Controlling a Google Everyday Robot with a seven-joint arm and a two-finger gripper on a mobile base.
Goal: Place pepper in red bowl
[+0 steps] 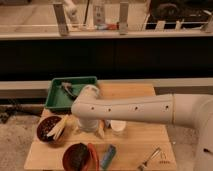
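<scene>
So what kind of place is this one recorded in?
Probably a lab or workshop test area: a small wooden table holds a green tray and bowls, with a railing behind. The gripper sits low over the table, hidden behind the arm.

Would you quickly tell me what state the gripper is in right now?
Gripper: down at the table between the dark bowl and the white cup, mostly hidden by the arm; it is open.
</scene>
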